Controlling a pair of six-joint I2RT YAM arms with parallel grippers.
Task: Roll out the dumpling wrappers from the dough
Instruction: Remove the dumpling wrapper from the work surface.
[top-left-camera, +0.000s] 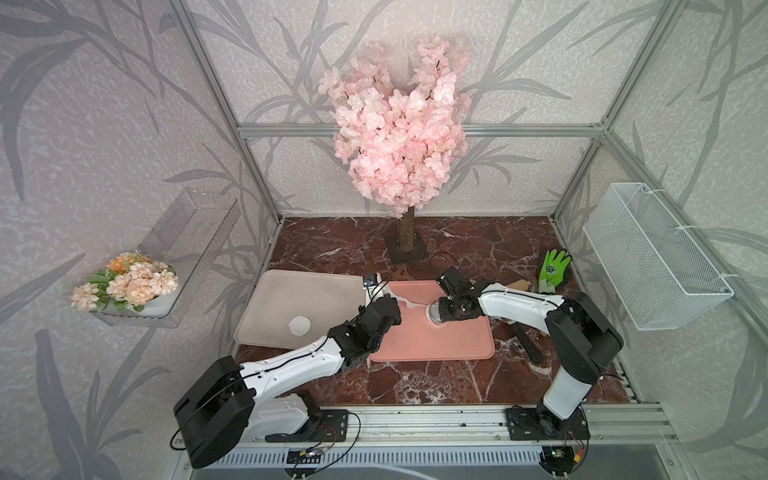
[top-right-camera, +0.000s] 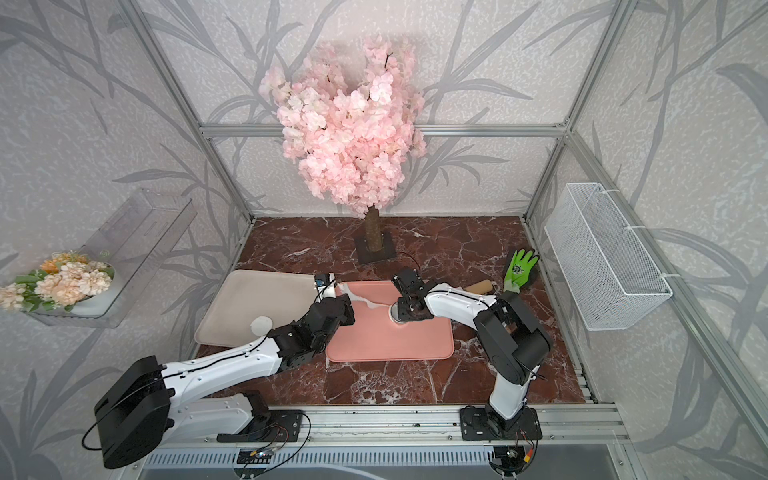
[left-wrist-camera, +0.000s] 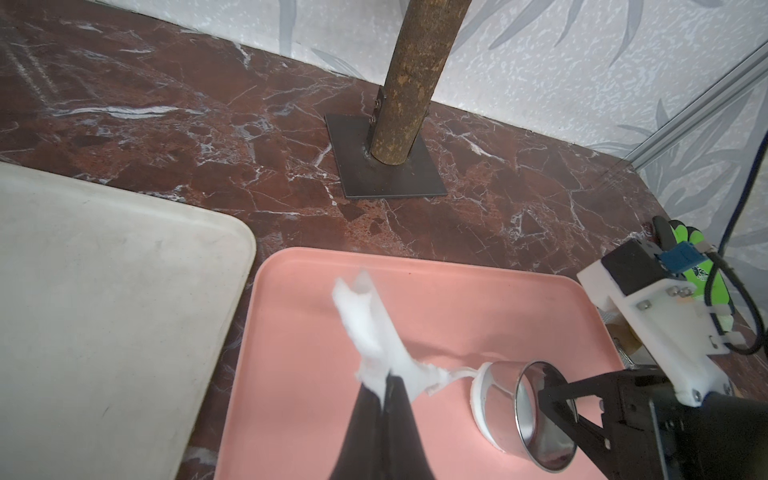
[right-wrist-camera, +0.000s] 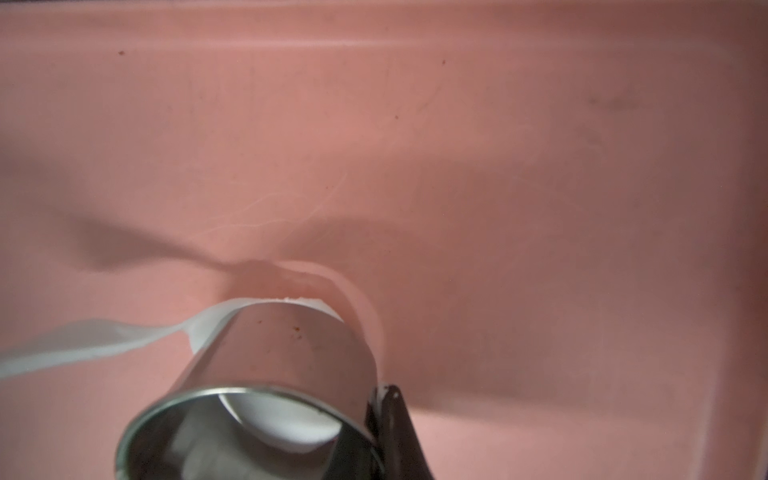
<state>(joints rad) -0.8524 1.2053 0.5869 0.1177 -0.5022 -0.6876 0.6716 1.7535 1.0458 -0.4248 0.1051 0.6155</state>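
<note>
Two grips: dough (left-wrist-camera: 374, 324) is pinched by left hand (left-wrist-camera: 386, 382), cutter (right-wrist-camera: 282, 353) pinned by right hand (left-wrist-camera: 544, 399), seemingly so it is torn free.

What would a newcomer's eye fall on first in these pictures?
The tall pink blossom tree at the back of the marble table dominates. On the pink tray in the middle, the left gripper pinches a torn strip of white dough that stretches to the shiny ring cutter held by the right gripper. One round wrapper lies on the beige tray.
</note>
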